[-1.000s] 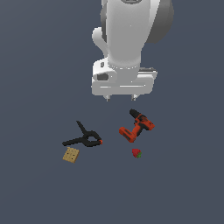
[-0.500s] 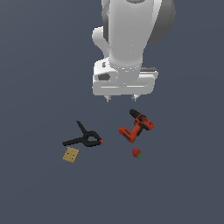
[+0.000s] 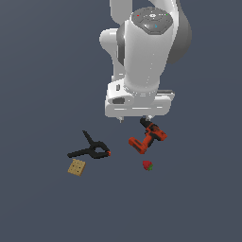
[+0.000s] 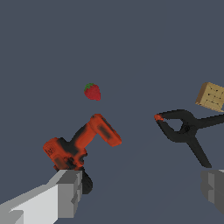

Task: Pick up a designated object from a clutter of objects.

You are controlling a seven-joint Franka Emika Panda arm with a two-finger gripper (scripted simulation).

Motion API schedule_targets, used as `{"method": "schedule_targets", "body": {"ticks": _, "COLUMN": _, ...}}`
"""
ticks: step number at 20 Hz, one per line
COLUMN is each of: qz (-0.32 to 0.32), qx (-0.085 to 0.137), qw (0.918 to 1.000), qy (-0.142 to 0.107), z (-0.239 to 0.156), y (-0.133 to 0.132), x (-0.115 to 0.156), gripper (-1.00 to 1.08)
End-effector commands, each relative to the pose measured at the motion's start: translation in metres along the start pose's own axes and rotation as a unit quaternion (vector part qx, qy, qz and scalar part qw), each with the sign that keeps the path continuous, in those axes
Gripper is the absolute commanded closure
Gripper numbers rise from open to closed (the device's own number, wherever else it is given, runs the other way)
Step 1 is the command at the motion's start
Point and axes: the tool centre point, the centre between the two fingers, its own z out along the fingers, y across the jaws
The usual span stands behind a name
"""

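Note:
The designated object, a tiny red strawberry (image 3: pixel 148 165) (image 4: pixel 92 92) with a green top, lies alone on the dark floor, just clear of the clutter. An orange-red and black drill (image 3: pixel 147 137) (image 4: pixel 81 144) lies beside it. My gripper (image 3: pixel 136 118) (image 4: pixel 140 190) hangs open above the drill's front end, and nothing is between its grey fingers (image 4: pixel 65 192). The strawberry is well beyond the fingertips, on the far side of the drill from my hand. In the exterior view the big white hand hides part of the drill's end.
A black spring clamp (image 3: pixel 91 150) (image 4: pixel 186 131) with orange tips lies toward the exterior view's left of the drill. A small tan square cracker (image 3: pixel 76 167) (image 4: pixel 211 96) sits just past the clamp. All rest on a flat dark grey floor.
My hand has come down toward the floor and shifted slightly to the exterior view's right, closer to the drill. The objects have not moved.

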Motion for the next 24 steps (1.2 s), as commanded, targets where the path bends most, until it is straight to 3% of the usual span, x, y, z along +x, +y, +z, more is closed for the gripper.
{"method": "schedule_targets", "body": {"ticks": 1, "qz": -0.002, "qx": -0.001, "qw": 1.0, "qy": 0.003, "z": 0.014, "y": -0.006, "x": 0.012, "gripper": -0.92}}
{"method": "schedule_targets", "body": {"ticks": 13, "qz": -0.017, "qx": -0.002, "qw": 0.9996, "qy": 0.021, "z": 0.114, "y": -0.045, "x": 0.074, "gripper": -0.92}}
{"method": "schedule_targets", "body": {"ticks": 24, "qz": -0.025, "qx": 0.0, "qw": 0.9992, "qy": 0.031, "z": 0.178, "y": -0.07, "x": 0.097, "gripper": -0.92}}
